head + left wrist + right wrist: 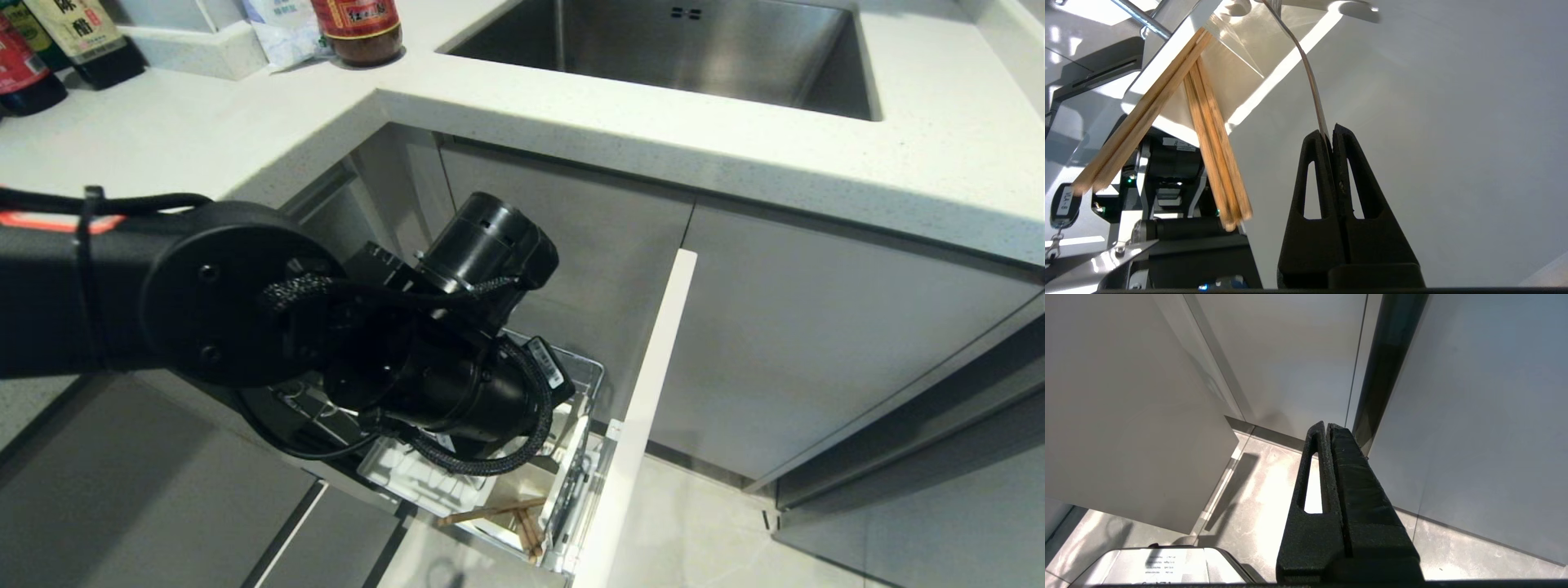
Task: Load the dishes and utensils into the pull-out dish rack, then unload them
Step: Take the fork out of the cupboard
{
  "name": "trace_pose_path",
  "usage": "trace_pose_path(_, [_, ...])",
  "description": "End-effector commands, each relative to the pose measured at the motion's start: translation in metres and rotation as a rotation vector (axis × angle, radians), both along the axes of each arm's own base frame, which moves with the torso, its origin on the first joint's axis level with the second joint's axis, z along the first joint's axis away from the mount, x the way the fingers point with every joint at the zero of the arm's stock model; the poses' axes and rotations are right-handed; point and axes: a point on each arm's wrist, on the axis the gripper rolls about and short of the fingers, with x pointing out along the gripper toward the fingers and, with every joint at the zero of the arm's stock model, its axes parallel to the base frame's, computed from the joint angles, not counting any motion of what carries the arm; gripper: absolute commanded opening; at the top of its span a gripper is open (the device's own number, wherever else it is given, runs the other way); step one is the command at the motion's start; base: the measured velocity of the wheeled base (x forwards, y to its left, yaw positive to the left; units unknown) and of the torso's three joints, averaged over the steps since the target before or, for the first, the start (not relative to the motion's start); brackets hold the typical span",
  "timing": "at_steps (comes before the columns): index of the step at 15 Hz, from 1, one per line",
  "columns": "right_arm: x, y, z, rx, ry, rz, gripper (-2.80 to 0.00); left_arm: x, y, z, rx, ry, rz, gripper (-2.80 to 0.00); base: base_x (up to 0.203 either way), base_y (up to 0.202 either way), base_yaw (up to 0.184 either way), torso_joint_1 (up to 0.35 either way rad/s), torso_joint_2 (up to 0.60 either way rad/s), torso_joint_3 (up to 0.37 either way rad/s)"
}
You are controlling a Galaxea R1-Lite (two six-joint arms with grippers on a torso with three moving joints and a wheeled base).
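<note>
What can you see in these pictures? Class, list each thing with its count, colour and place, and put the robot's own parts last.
Bottles and jars: several, dark with labels, far corner of the countertop.
Countertop: one, white speckled, around the sink.
Sink: one, steel, set in the countertop.
Pull-out dish rack: one, chrome wire with a white panel front, pulled out under the countertop.
Utensil cup: one, white, in the rack.
Chopsticks: wooden, light brown, ends sticking out of the cup; about four sticks.
Fork: one, silver, handle clamped in the left pincer.
Left pincer: black, shut on the fork, over the rack.
Right pincer: black, shut, empty, parked near the floor by the cabinet doors.
</note>
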Motion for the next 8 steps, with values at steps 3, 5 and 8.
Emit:
trace_pose_path(3, [0.0,0.0,0.0,-0.001,0.001,0.0,-2.8,-0.016,0.014,0.028,-0.058,-0.042,-0.004,-2.8,0.0,0.0,0.0,0.0,0.0,0.0])
trace_pose_path(5, [0.0,0.0,0.0,0.0,0.001,0.0,-2.8,-0.023,0.021,0.041,-0.079,-0.058,-0.008,-2.8,0.0,0.0,0.0,0.0,0.0,0.0])
trace_pose_path(8, [0.0,0.0,0.0,-0.001,0.001,0.0,-2.8,-0.035,0.033,0.059,-0.104,-0.083,-0.015,-2.8,0.0,0.0,0.0,0.0,0.0,0.0])
